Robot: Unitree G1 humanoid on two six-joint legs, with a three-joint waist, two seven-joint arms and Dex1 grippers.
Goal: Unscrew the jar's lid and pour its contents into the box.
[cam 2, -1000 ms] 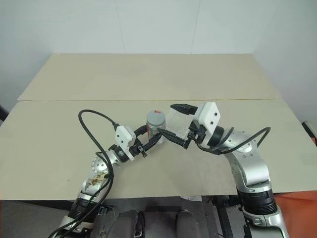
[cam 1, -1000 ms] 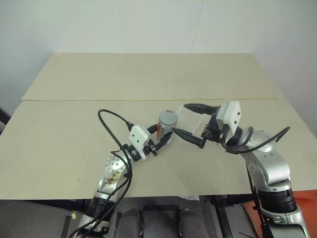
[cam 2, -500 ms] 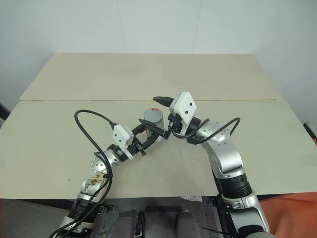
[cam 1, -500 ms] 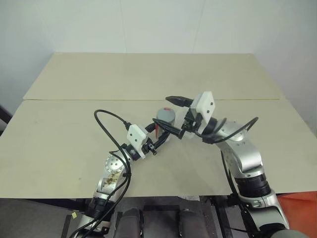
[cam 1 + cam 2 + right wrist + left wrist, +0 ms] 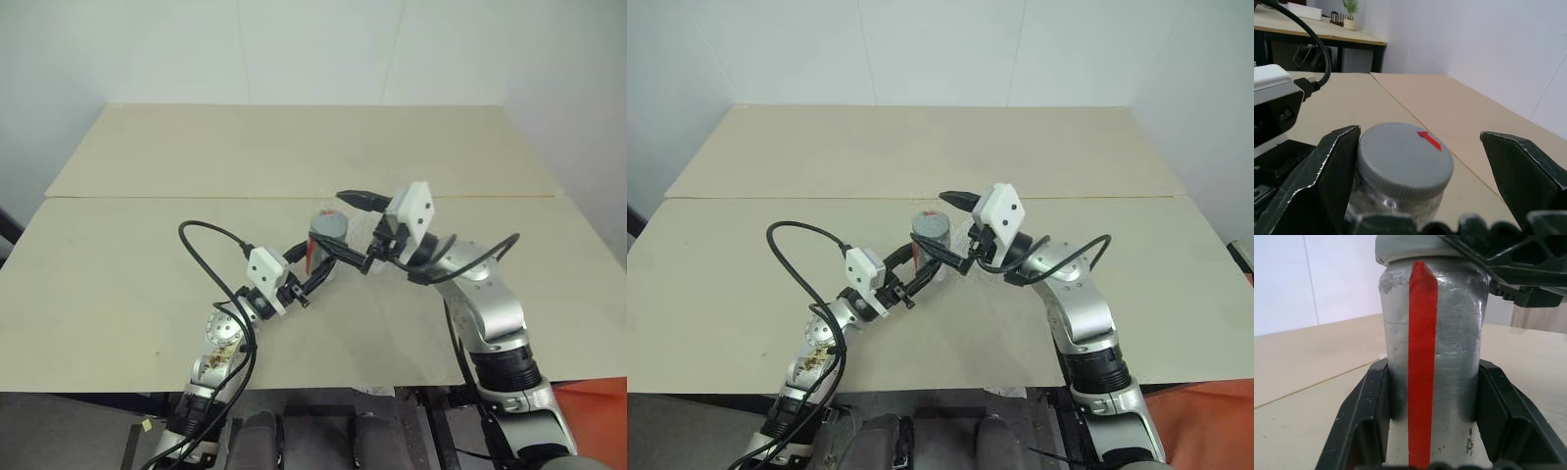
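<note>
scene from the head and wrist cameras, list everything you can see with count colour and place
jar: one, silvery-grey with a red vertical stripe, upright above the near table, clamped in the left gripper
lid: one, grey with a red mark, on top of the jar, between the right gripper's fingers
box: one, clear plastic, on the near table just behind the right gripper, largely hidden
tables: two, beige, set end to end, near one and far one
left gripper: one, black fingers, shut on the jar's body
right gripper: one, black fingers, open around the lid

A potted plant (image 5: 1352, 8) stands on a distant desk (image 5: 1317, 30).
</note>
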